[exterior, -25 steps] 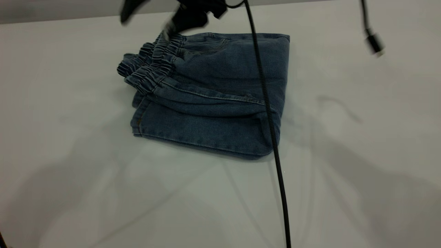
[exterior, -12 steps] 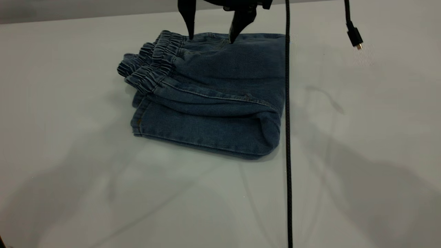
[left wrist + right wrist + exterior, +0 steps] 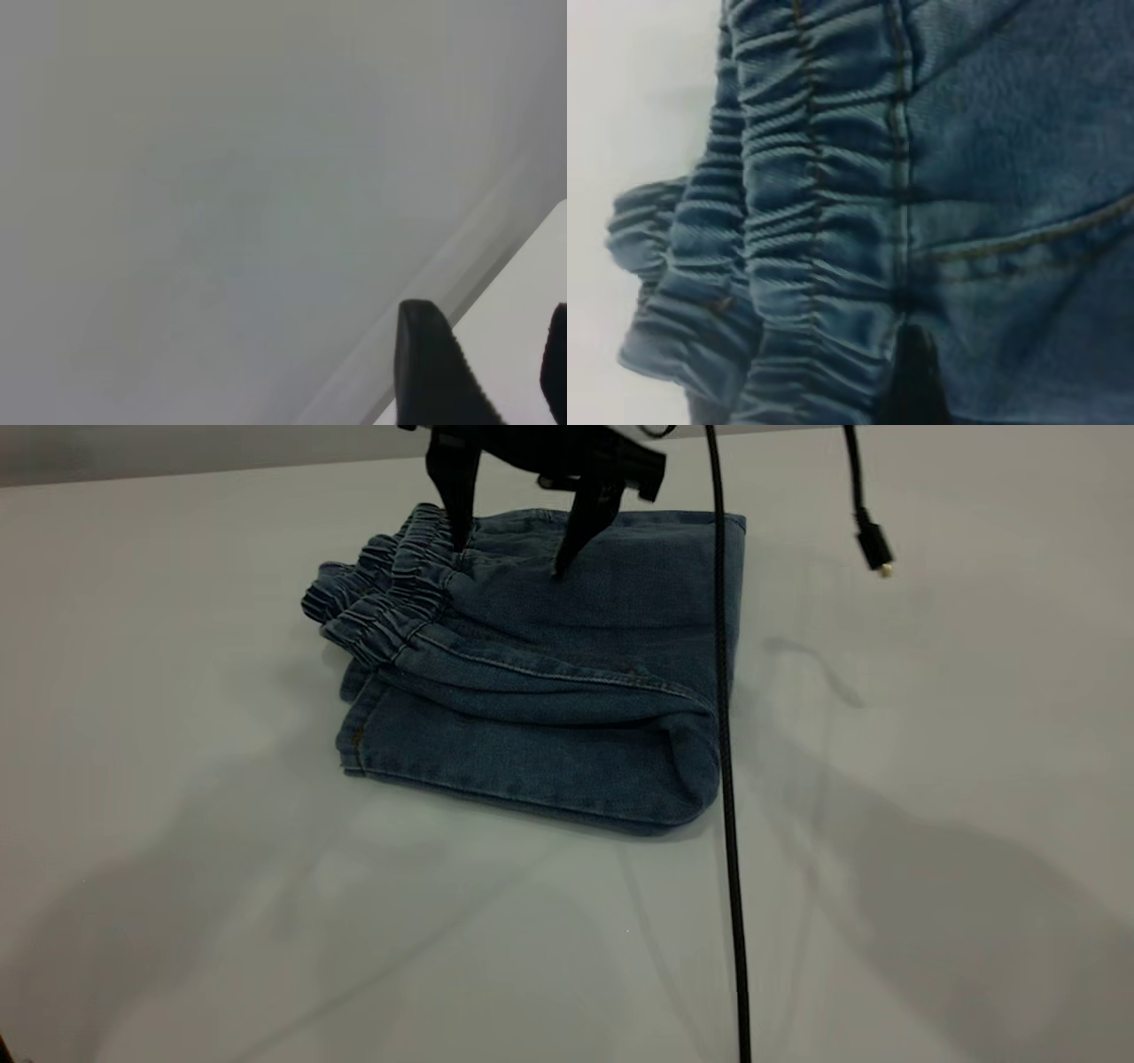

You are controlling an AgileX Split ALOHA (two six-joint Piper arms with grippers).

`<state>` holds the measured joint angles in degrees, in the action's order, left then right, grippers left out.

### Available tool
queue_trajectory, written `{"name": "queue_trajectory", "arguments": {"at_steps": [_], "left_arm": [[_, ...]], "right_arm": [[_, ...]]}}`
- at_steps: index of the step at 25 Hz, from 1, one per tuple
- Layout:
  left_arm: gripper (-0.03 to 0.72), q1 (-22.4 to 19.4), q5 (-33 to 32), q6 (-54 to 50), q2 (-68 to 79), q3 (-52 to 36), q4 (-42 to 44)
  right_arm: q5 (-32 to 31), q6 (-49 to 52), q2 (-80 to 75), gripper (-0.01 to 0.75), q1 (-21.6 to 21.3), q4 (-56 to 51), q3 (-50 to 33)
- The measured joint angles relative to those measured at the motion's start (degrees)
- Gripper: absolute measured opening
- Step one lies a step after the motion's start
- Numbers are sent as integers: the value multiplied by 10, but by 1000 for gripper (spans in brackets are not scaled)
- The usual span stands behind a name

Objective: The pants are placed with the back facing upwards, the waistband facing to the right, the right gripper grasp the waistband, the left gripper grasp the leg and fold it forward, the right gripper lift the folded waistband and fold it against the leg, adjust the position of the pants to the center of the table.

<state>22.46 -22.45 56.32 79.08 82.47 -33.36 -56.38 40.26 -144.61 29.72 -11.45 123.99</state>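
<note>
- Overhead, the right gripper is seen in the exterior view with its two dark fingers spread apart and pointing down, the tips at or just above the far part of the folded pants; contact cannot be confirmed.
- One fingertip is placed by the waistband, the other on the flat denim beside it.
- Only in the right wrist view are the waistband's gathered ruffles and a curved pocket seam shown close up, with one dark fingertip against the cloth.
- The left gripper is shown solely in the left wrist view, cut off at the edge, its fingers parted and nothing between them.
- The pants are lying folded on the white counter.
- A black cable is hung across the exterior view, partly hiding the pants' right edge.
</note>
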Motion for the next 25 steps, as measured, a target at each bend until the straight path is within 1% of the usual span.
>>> {"name": "queue_trajectory", "arguments": {"at_steps": [5,8,15,19,25], "left_arm": [[307,0,0,0,0,0,0],[307,0,-1,0,0,0,0],[307,0,-4,0,-8,0,0],[307,0,-5,0,-15,0,0],[307,0,-5,0,-19,0,1]], "right_arm": [[-1,5,-31,496,7,-27,0],[12,9,-43,496,12,-27,4],[14,7,-45,496,12,-20,4],[3,-28,-45,496,12,-20,4],[-48,-110,-45,496,17,-13,4]]}}
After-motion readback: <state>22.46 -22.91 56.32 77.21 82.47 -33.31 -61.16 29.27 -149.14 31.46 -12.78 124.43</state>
